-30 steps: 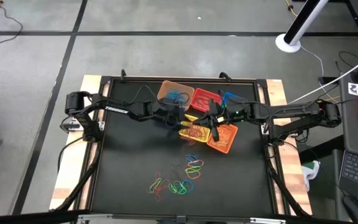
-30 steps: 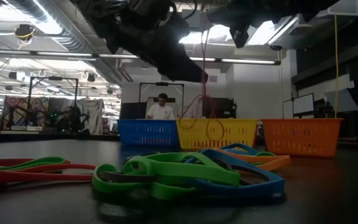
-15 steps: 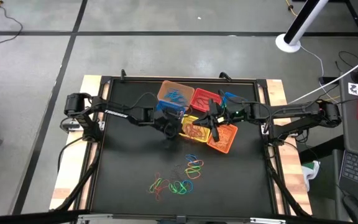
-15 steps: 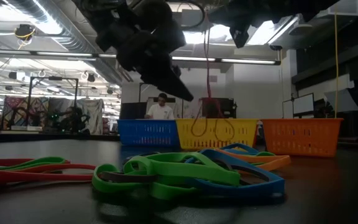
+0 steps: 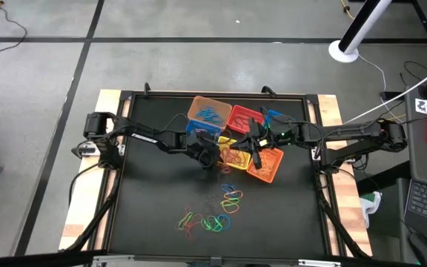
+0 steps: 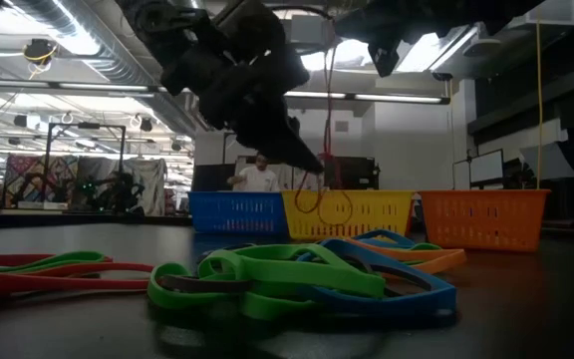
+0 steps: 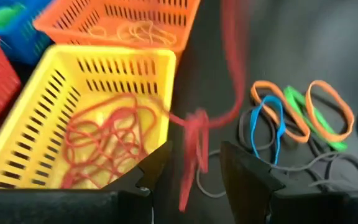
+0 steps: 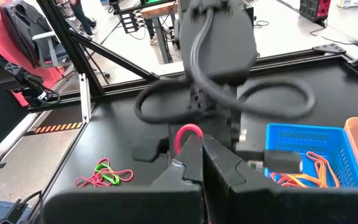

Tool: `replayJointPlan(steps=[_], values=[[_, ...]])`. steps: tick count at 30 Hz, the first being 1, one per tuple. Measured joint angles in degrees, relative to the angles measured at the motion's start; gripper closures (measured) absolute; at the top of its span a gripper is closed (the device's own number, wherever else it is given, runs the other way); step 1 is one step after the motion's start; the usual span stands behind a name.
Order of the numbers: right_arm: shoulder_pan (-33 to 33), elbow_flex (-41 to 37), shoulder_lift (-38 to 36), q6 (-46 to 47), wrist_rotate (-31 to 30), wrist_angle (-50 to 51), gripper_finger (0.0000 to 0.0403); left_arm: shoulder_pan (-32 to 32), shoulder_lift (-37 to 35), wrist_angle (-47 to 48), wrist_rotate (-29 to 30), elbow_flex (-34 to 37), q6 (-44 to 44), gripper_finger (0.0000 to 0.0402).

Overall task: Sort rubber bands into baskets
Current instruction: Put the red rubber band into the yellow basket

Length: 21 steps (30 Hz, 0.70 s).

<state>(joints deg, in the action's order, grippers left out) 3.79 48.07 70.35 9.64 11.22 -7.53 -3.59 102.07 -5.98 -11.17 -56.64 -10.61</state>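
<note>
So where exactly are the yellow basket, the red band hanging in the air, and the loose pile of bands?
yellow basket [image 7: 114, 56], left wrist view, on its rim.
red band [image 6: 330, 130], low view, on the stretched hanging strand.
loose pile of bands [image 5: 215, 213], high view, on its middle.

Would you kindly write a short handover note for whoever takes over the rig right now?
Right gripper: shut on a red rubber band, held above the yellow basket.
Left gripper: open beside that basket, the stretched red band hanging between its fingers.
Done: red bands lie in the yellow basket, others in the orange basket and the tan-orange basket.
Left: a loose pile of bands on the mat's near side.
</note>
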Motion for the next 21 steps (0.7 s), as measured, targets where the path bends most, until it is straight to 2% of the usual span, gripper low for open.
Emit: replayJointPlan(steps=[4,6,9,12,21], values=[[0.0,0.0,0.0,0.01,0.0,0.0,0.0403,0.63,0.58,0.79,0.01,0.02,-1.65,0.0289],[-0.02,0.0,0.0,0.01,0.01,-0.02,0.0403,0.71,0.69,0.94,-0.01,0.02,-1.86,0.0315],[-0.01,0.0,0.0,0.01,0.01,-0.02,0.0403,0.83,0.69,0.98,0.01,0.02,-2.17,0.0375],[0.0,0.0,0.0,0.01,0.0,-0.03,0.0403,0.83,0.69,2.66,0.01,0.02,-1.83,0.0391],[-0.01,0.0,0.0,-0.7,-0.07,0.72,0.0403,2.51,0.43,26.92,-0.19,0.02,-1.75,0.0399]])
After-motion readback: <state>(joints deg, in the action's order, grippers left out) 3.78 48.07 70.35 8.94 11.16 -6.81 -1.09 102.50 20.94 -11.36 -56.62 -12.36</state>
